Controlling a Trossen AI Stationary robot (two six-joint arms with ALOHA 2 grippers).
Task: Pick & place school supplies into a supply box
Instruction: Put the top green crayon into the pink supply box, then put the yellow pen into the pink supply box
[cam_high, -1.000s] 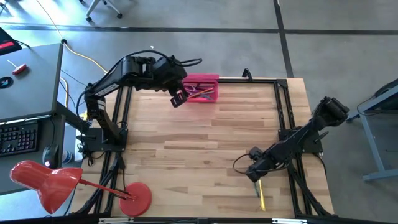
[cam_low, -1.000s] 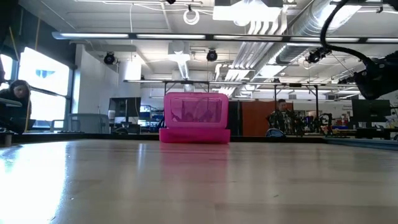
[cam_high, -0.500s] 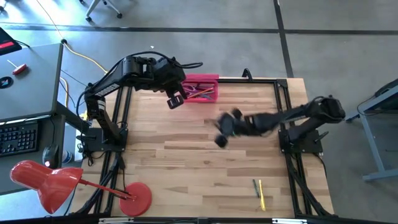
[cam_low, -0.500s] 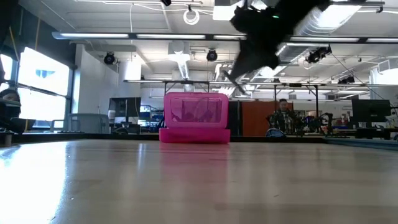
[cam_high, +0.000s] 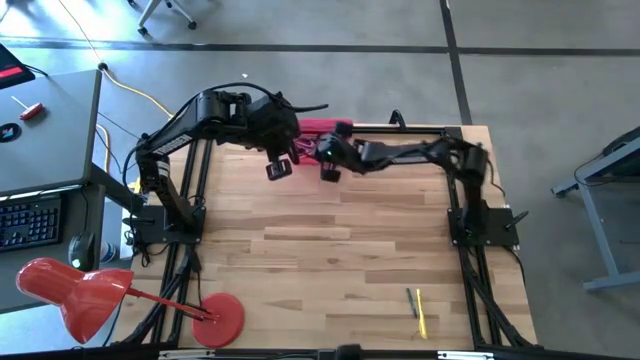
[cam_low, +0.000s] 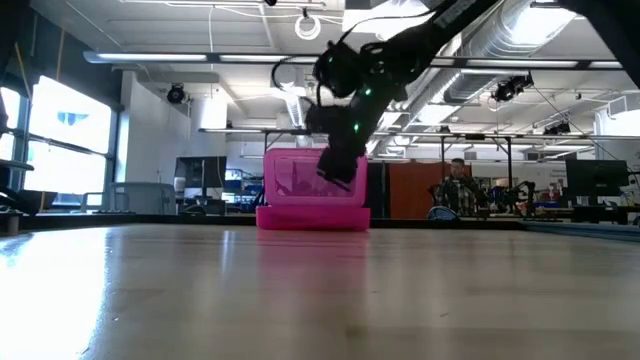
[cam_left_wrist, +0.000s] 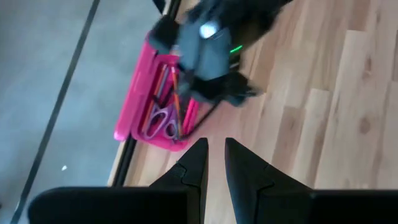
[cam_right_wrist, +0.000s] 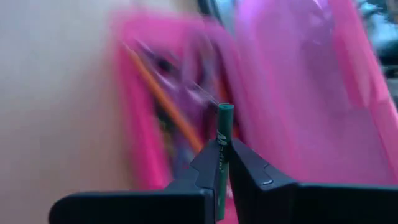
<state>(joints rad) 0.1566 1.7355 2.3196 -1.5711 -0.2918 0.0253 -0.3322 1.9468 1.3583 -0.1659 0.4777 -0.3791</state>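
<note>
The right arm has swung from the table's near right corner across to the small bright pink translucent plastic supply box (cam_high: 322, 128) at the far edge. The right gripper (cam_right_wrist: 221, 163), fingers pinched on a thin green pen (cam_right_wrist: 222, 138), now hovers over the open box, so release looks next. The left gripper (cam_high: 279, 168), fingers narrowly parted and empty, has edged slightly aside. Two yellow and green pencils (cam_high: 417, 310) remain on the table.

Box (cam_high: 322, 127) at table's (cam_high: 330, 260) 12 o'clock edge; right gripper (cam_high: 329, 172) just at its 6, left gripper (cam_high: 279, 168) toward 8; two pens (cam_high: 415, 310) near 5 o'clock corner
</note>
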